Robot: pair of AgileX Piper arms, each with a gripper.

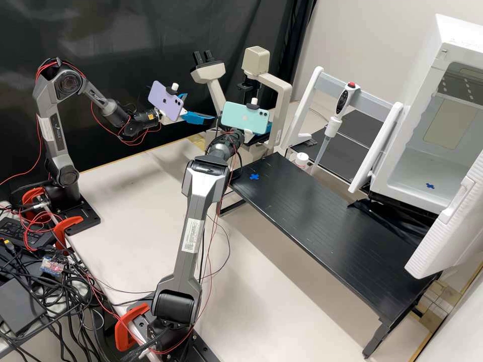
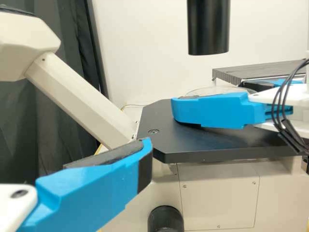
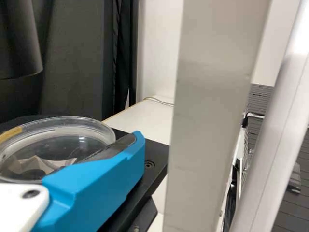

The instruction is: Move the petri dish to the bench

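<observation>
Transparent plastic: saw the petri dish at the right gripper, over the microscope stage; could not tell those jaws loose from clamped. Found the left gripper empty, jaws spread. Seemed mid-pickup; called next for a level lift towards the black surface.

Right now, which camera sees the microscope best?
The high view: it shows the microscope from its eyepieces to its top box, though the arms hide some of the middle. The left wrist view gets its black stage and slanted tube; the right wrist view gets a stage edge near the petri dish.
</observation>
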